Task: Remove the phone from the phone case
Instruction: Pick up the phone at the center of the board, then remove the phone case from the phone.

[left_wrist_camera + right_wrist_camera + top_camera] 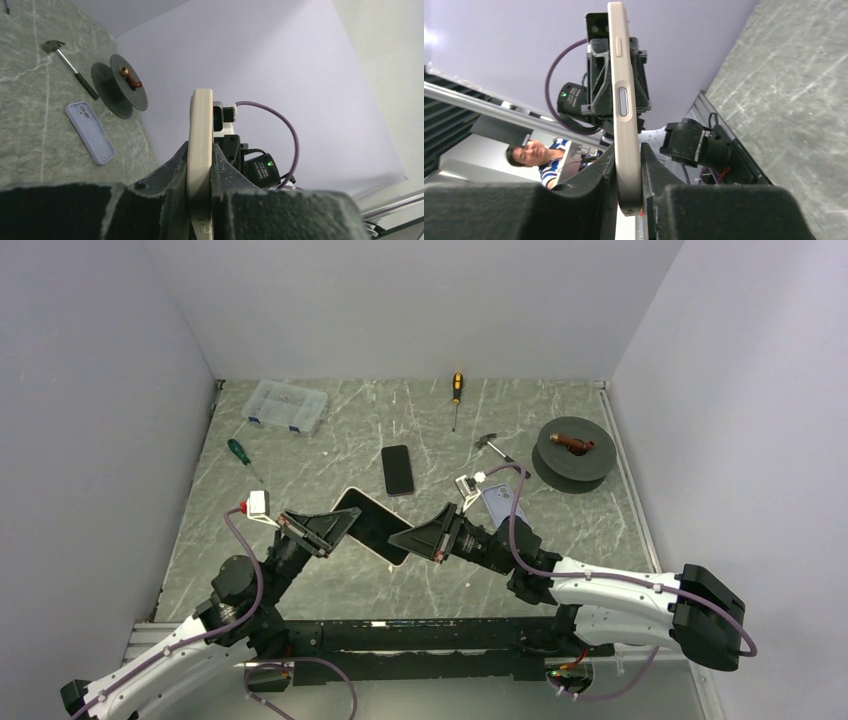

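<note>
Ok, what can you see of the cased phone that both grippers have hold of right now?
The phone is a slim slab with a dark screen and a cream, matte-looking case around its rim. One moulded side button and an oval cut-out with the phone's own button in it show on one long edge. It hangs clear of the table, tilted, with the screen roughly upward. The left gripper clamps one end and the right gripper the opposite end; nothing else touches it.

Cream phone case (625,145), lilac case (90,132), grey-green white-veined table (340,445).
</note>
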Robot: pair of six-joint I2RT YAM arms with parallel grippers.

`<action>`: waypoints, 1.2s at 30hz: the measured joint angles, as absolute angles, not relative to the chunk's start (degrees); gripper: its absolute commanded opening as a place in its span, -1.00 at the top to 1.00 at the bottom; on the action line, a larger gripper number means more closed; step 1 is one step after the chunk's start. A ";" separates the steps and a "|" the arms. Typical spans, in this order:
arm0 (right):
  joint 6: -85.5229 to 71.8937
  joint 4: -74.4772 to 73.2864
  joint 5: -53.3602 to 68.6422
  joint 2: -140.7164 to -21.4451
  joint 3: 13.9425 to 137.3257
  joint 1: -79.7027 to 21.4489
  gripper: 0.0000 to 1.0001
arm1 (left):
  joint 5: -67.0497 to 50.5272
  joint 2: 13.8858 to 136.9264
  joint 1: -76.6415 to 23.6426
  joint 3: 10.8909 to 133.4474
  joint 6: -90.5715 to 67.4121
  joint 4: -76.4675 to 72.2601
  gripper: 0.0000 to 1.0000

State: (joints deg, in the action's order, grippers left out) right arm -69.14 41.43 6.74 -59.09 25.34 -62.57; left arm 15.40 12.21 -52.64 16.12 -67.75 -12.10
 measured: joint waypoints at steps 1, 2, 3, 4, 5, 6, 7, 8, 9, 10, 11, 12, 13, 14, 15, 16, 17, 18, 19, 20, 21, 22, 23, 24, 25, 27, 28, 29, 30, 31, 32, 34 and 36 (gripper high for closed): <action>-69.89 42.68 7.09 -59.29 25.26 -62.46 0.82 | 15.38 12.21 -52.58 16.16 -68.20 -12.29 0.48; -70.48 43.79 7.57 -59.37 25.17 -62.41 0.93 | 15.38 12.21 -52.58 16.32 -68.55 -12.56 0.40; -70.83 44.75 7.99 -59.42 25.12 -62.37 1.00 | 15.33 12.21 -52.58 16.43 -68.60 -12.58 0.32; -71.00 45.19 8.16 -59.44 25.12 -62.33 1.00 | 15.22 12.21 -52.58 16.53 -68.51 -12.49 0.26; -71.13 45.23 8.40 -59.46 25.08 -62.26 1.00 | 14.87 12.21 -52.58 16.53 -68.42 -12.38 0.19; -71.20 45.21 9.04 -59.51 24.82 -62.02 1.00 | 14.68 12.19 -52.58 16.56 -68.42 -12.14 0.10; -71.26 45.21 9.61 -59.51 24.49 -61.71 1.00 | 14.44 12.19 -52.58 16.64 -68.31 -11.66 0.03; -71.42 45.25 10.20 -59.51 24.08 -61.32 1.00 | 14.20 12.10 -52.58 16.73 -68.14 -11.27 -0.04; -71.55 45.32 10.92 -59.51 23.75 -60.84 1.00 | 13.78 11.97 -52.58 16.73 -68.10 -10.92 -0.10; -71.64 45.36 11.68 -59.44 23.46 -60.25 1.00 | 13.52 11.77 -52.58 16.73 -68.07 -10.55 -0.12; -71.61 45.25 12.56 -59.33 23.31 -59.64 1.00 | 13.21 11.46 -52.58 16.73 -68.03 -10.02 -0.13; -71.61 45.10 12.84 -59.22 23.29 -59.33 1.00 | 12.95 11.29 -52.58 16.75 -67.94 -9.78 -0.13; -71.55 44.99 13.41 -59.00 23.29 -58.94 1.00 | 12.71 11.09 -52.58 16.84 -67.92 -9.52 -0.12; -71.48 44.95 13.69 -58.81 23.29 -58.74 1.00 | 12.43 11.07 -52.58 17.02 -67.90 -9.26 -0.11; -71.35 44.80 14.04 -58.48 23.29 -58.50 1.00 | 12.14 11.07 -52.58 17.23 -67.85 -9.06 -0.09; -71.26 44.62 14.13 -58.15 23.29 -58.33 1.00 | 11.84 11.07 -52.58 17.41 -67.75 -8.78 -0.08; -71.11 44.51 14.28 -57.80 23.29 -58.13 1.00 | 11.64 11.07 -52.58 17.58 -67.64 -8.69 -0.07; -70.96 44.47 14.50 -57.49 23.29 -58.00 1.00 | 11.49 11.09 -52.58 17.72 -67.55 -8.64 -0.06; -70.87 44.36 14.92 -57.23 23.29 -57.82 1.00 | 11.35 11.09 -52.58 17.80 -67.40 -8.69 -0.05; -70.72 44.27 15.35 -57.06 23.29 -57.65 1.00 | 11.20 11.09 -52.58 17.82 -67.09 -8.69 -0.05; -70.54 44.21 15.75 -56.97 23.29 -57.47 1.00 | 11.18 11.09 -52.58 17.82 -67.09 -8.69 -0.04; -70.39 44.18 16.29 -56.95 23.29 -57.34 1.00 | 11.16 11.09 -52.58 17.82 -66.92 -8.64 -0.04; -70.24 44.12 16.75 -56.95 23.29 -57.25 1.00 | 11.14 11.09 -52.58 17.85 -66.83 -8.62 -0.03; -70.00 43.92 17.26 -56.95 23.29 -57.14 1.00 | 11.14 11.09 -52.58 17.89 -66.72 -8.60 -0.01; -69.84 43.72 17.67 -56.95 23.29 -57.08 1.00 | 11.03 11.09 -52.58 18.00 -66.65 -8.56 0.00; -69.47 43.40 18.50 -56.95 23.29 -56.97 1.00 | 10.74 11.11 -52.58 18.26 -66.54 -8.40 0.06; -69.36 43.42 18.63 -56.93 23.29 -56.93 1.00 | 10.55 11.25 -52.58 18.46 -66.37 -8.25 0.09; -69.21 43.57 18.83 -56.93 23.31 -56.93 1.00 | 10.41 11.40 -52.58 18.59 -66.17 -8.23 0.11; -69.17 43.72 19.03 -56.90 23.31 -56.93 1.00 | 10.35 11.73 -52.58 18.83 -65.93 -8.21 0.13; -69.14 43.88 19.16 -56.90 23.31 -56.84 1.00 | 10.28 12.03 -52.58 19.00 -65.63 -8.23 0.16; -69.12 44.01 19.29 -56.88 23.31 -56.82 1.00 | 10.20 12.38 -52.58 19.18 -65.49 -8.25 0.18; -69.04 44.18 19.59 -56.88 23.31 -56.82 1.00 | 9.89 12.99 -52.58 19.44 -65.34 -8.27 0.24; -68.99 44.25 19.64 -56.86 23.31 -56.82 1.00 | 9.67 13.45 -52.58 19.64 -65.28 -8.29 0.31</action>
State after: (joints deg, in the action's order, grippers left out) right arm -68.99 44.25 19.64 -56.86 23.31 -56.82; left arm 9.67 13.45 -52.58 19.64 -65.28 -8.29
